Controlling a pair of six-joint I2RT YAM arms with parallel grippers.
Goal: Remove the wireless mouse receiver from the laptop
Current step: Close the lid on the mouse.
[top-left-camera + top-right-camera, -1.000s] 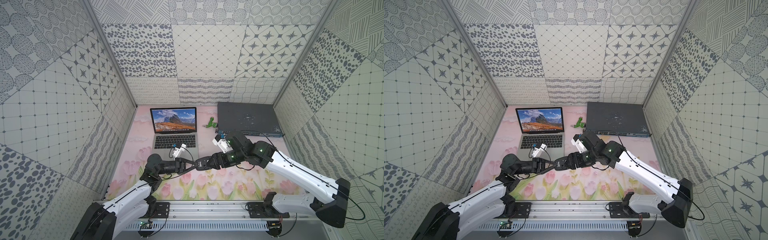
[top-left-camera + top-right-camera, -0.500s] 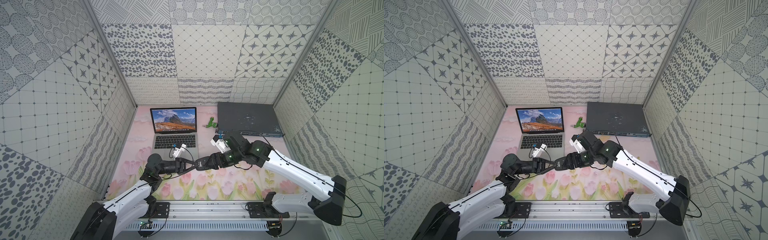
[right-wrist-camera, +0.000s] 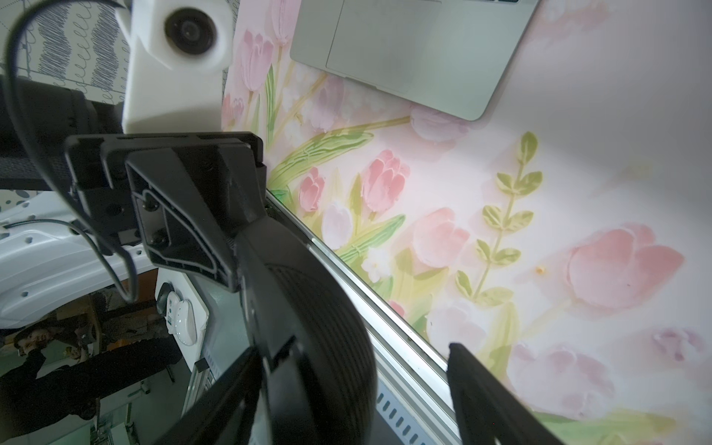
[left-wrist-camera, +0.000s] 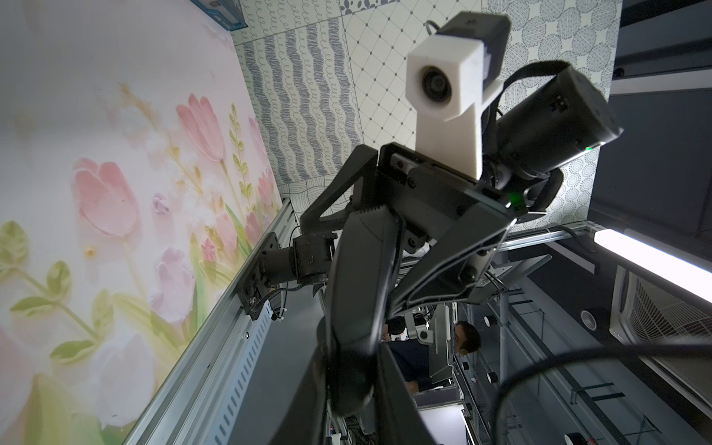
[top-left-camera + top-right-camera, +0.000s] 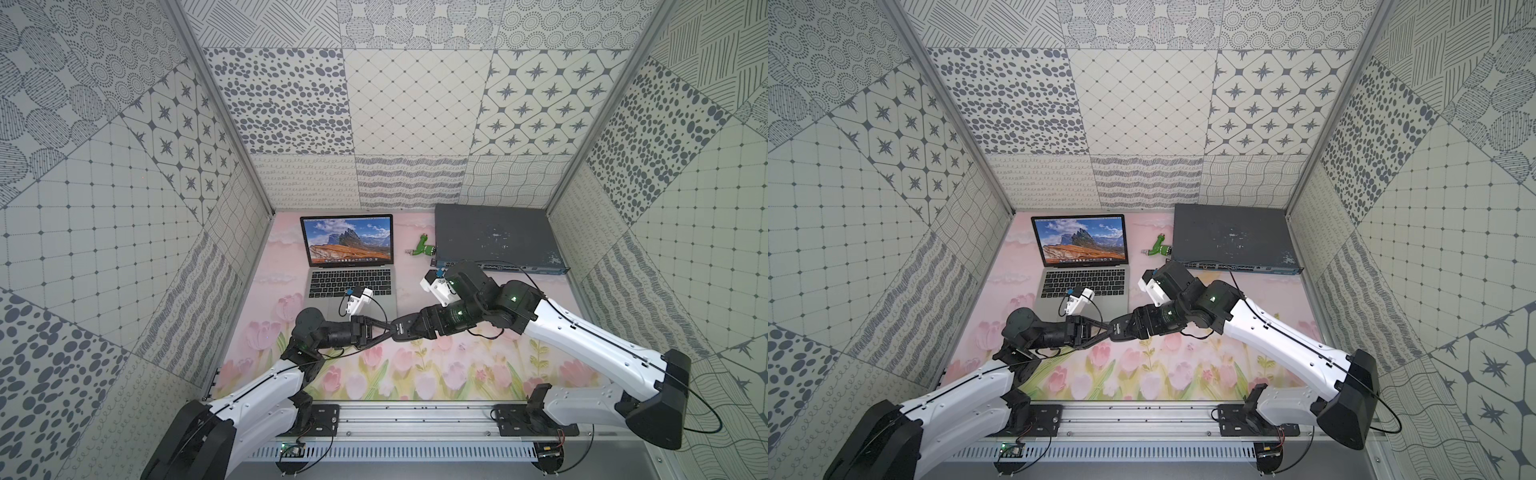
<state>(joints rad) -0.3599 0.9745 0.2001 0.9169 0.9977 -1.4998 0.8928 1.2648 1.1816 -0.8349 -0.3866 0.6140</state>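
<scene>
Barely anything has shifted since a second ago: the right arm has swayed slightly, the left arm holds its pose. Left gripper (image 5: 388,328) is clamped on one end of the black mouse (image 3: 304,308), mid-air, near side of the laptop (image 5: 332,284). Right gripper (image 3: 350,346) stands spread around the other end, not closed. Laptop sits far left, lid up. Wireless mouse receiver: not resolvable in any view. Judgement: tiny, light, rigid, slick nub held by port friction. Pinch its protruding cap and pull straight out.
</scene>
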